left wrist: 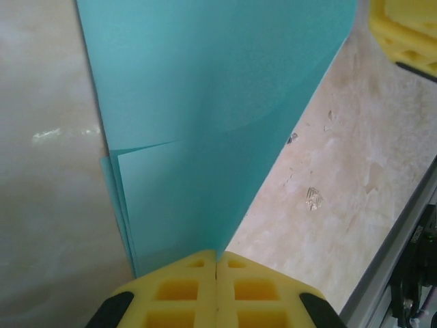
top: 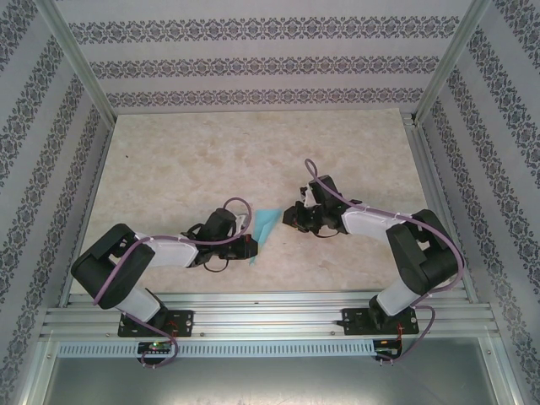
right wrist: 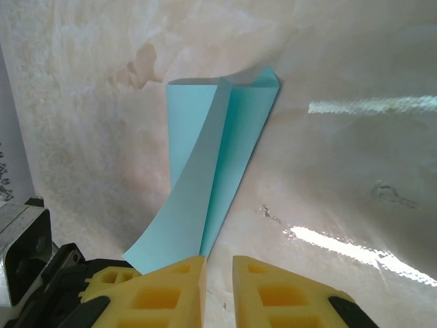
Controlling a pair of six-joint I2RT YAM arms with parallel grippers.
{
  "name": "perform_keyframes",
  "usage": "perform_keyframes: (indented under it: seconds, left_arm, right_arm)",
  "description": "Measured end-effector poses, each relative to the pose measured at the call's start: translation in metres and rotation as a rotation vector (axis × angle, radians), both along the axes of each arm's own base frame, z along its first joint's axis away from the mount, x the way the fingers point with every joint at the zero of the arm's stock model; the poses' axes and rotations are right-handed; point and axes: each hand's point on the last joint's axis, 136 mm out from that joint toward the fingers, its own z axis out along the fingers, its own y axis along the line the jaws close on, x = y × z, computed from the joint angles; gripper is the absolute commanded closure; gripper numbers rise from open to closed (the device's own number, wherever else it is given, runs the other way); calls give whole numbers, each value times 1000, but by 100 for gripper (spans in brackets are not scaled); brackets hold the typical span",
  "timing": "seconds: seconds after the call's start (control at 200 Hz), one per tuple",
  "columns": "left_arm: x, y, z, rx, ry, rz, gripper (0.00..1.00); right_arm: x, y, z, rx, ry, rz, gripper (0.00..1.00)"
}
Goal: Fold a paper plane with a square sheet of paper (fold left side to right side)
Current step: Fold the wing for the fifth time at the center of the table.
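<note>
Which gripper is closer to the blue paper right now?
Left. The left gripper is shut on the narrow end of the blue paper. The right gripper sits at the far end, jaws slightly apart, paper edge beside one fingertip, not clamped.

Matt light-blue paper (right wrist: 225, 150) lies on a glossy marble-look tabletop (top: 211, 160) framed by metal rails (top: 270, 316).

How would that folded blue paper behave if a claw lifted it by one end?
Probably floppy: the blue paper bows and curves away from where the left claw pinches it. Likely very light, since it looks thin. It might slide easily on the glossy table.
</note>
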Motion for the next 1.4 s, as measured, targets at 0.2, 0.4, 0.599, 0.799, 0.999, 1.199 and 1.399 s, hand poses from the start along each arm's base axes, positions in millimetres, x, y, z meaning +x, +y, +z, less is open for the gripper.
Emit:
perform_keyframes:
  seconds: [0.2, 0.4, 0.599, 0.799, 0.999, 1.199, 1.399]
  left_arm:
    - [2, 0, 2, -29, -1, 11, 100]
    - [3, -1, 6, -46, -2, 14, 100]
    - [4, -1, 7, -52, 5, 23, 100]
    - [5, -2, 9, -62, 16, 37, 100]
    - [5, -2, 9, -69, 30, 52, 100]
    - [10, 0, 10, -80, 41, 75, 100]
    - [13, -1, 10, -96, 54, 93, 100]
  right_arm:
    - [-1, 6, 3, 4, -14, 18, 79]
    - [1, 4, 2, -11, -30, 14, 75]
    - [7, 1, 10, -23, -70, -7, 70]
    - [12, 0, 22, -16, -116, -22, 66]
    - [15, 7, 27, 10, -147, -23, 63]
    - [11, 17, 22, 21, -145, -4, 60]
    - [2, 25, 3, 1, -93, 13, 57]
